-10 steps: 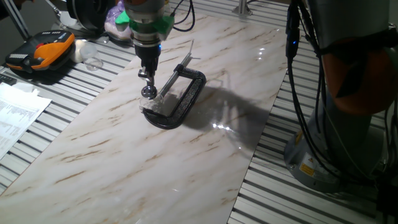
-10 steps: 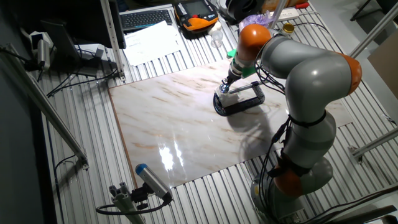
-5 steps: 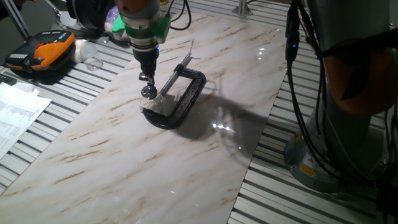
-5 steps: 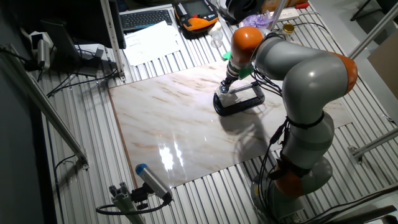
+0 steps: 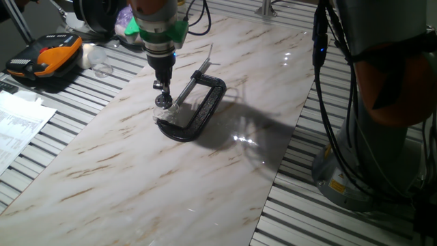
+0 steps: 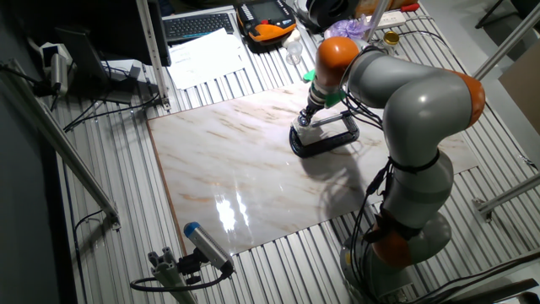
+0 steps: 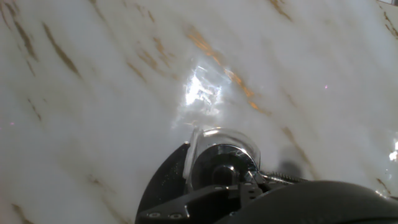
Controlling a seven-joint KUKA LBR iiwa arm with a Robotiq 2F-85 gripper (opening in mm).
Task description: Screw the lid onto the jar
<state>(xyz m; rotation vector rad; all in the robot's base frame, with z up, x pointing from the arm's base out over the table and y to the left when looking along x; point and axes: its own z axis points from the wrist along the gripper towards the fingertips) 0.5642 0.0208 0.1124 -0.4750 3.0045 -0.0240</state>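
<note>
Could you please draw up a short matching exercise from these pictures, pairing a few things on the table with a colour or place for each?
Things:
1. lid
2. C-clamp
3. orange and black case
4. gripper

Descriptions:
A. black, lying on the marble board
B. off the board, on the slatted surface
C. silvery, on top of the jar
D. directly above the lid

Pairs: 1-C, 2-A, 3-B, 4-D

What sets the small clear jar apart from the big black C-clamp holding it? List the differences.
The small clear cylindrical jar is transparent; the big black metal C-clamp is opaque and dark. The jar is far smaller than the clamp. The jar stands upright under the gripper; the clamp lies flat on the marble-patterned table. Both sit on the table, the jar inside the clamp's opening.
</note>
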